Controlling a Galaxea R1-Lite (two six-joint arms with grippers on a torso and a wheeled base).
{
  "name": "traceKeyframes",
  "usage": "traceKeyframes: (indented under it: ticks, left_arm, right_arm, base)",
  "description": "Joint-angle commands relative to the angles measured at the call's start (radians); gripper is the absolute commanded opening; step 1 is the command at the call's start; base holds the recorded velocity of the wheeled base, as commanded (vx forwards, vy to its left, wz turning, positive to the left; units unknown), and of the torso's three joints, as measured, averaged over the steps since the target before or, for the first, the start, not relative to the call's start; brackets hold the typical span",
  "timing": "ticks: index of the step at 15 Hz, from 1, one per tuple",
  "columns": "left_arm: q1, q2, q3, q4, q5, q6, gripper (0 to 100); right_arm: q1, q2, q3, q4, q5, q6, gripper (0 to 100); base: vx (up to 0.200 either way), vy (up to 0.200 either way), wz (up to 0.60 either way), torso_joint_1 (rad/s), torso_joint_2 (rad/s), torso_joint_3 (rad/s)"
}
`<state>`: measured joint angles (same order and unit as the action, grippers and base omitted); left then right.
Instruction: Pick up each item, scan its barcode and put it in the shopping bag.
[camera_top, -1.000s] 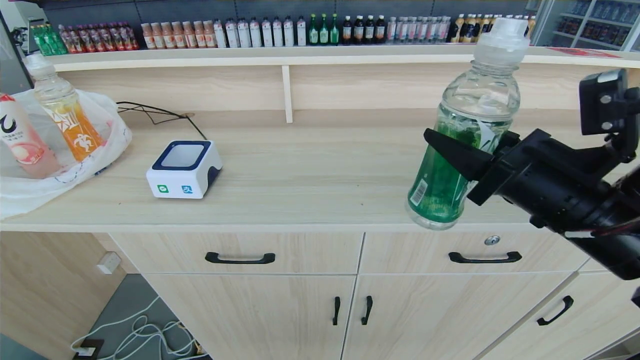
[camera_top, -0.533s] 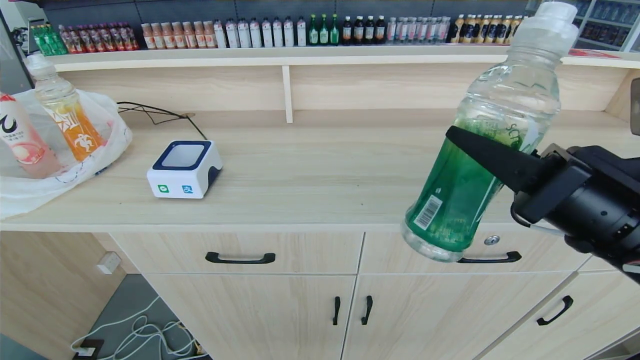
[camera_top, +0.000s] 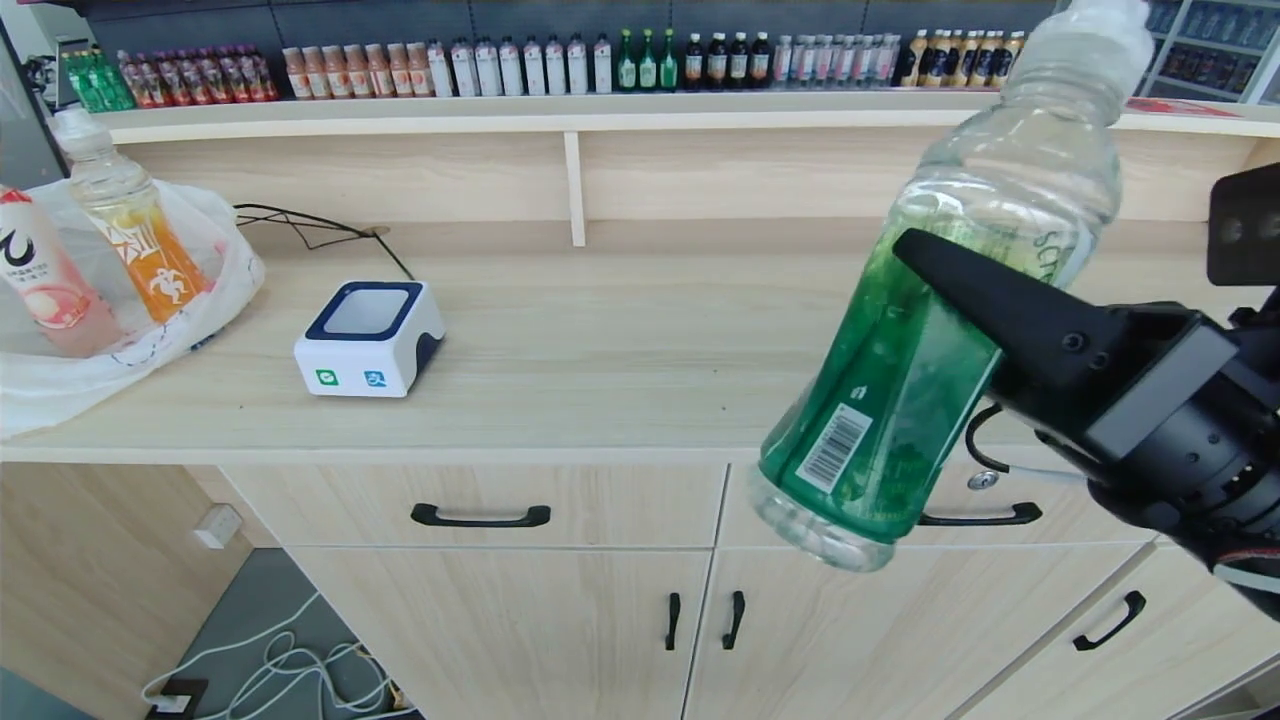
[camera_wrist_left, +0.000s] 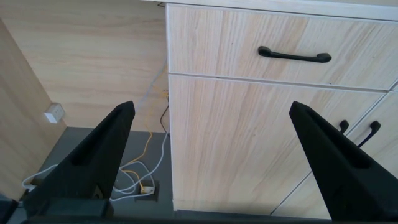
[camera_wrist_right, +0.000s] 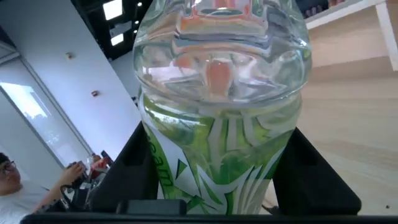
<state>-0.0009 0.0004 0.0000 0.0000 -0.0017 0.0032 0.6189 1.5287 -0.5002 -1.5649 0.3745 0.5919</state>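
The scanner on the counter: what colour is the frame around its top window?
Dark blue on the scanner, clearest in the head view.

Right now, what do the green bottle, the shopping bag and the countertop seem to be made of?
The green bottle: clear glossy plastic, seemingly; its upper part is see-through, a printed green label wraps the body. The shopping bag: thin whitish plastic film, crumpled, translucent. The countertop: matt light wood-grain, probably laminate, though solid wood cannot be ruled out.
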Motion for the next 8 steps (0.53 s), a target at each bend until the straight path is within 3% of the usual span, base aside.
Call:
traceKeyframes:
  ticks: [1,4,8]
  left_arm:
    - [-0.001,0.0,0.0,0.0,0.0,0.0,100]
    - [-0.001,0.0,0.0,0.0,0.0,0.0,100]
    - [-0.001,0.0,0.0,0.0,0.0,0.0,100]
  right_arm:
    - [0.045,0.047,0.017,-0.006,0.0,0.005,0]
    - [0.145,0.044,0.046,-0.006,0.0,0.009,0]
    - [0.185,0.06,0.003,-0.006,0.0,0.068,0]
  base:
    - [0.0,0.0,0.0,0.0,0.0,0.0]
    - [0.0,0.0,0.0,0.0,0.0,0.0]
    - [0.0,0.0,0.0,0.0,0.0,0.0]
